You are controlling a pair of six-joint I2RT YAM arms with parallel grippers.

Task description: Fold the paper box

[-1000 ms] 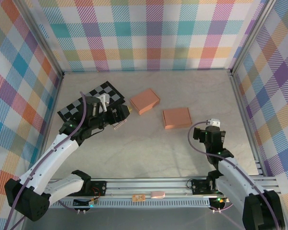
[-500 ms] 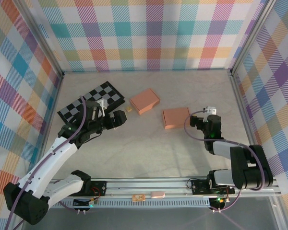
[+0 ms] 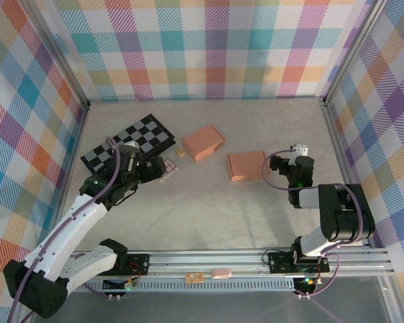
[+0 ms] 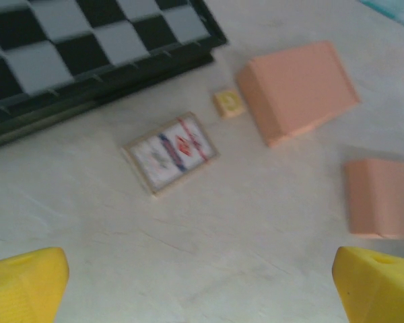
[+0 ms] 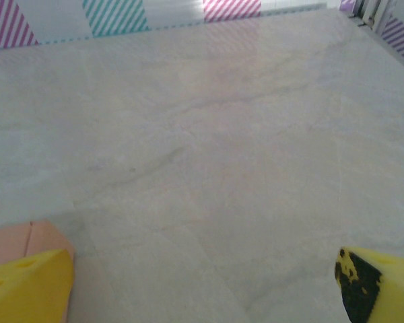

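Two salmon paper boxes lie folded shut on the table: one (image 3: 203, 141) at the centre back, also in the left wrist view (image 4: 297, 91), and one (image 3: 248, 165) to its right (image 4: 382, 197). My left gripper (image 3: 152, 172) hovers open left of them, its yellow fingertips (image 4: 23, 286) wide apart over bare table. My right gripper (image 3: 277, 163) is open just right of the second box. A corner of that box (image 5: 20, 241) shows beside its left fingertip (image 5: 27, 286).
A black-and-white chessboard (image 3: 128, 141) lies at the back left. A small card pack (image 3: 167, 168) rests just ahead of my left gripper, and a tiny yellow tile (image 3: 180, 153) sits beside the first box. Plaid walls enclose the table.
My left gripper drew back to the left, uncovering the card pack. My right arm moved a short way back to the right side of the second box.
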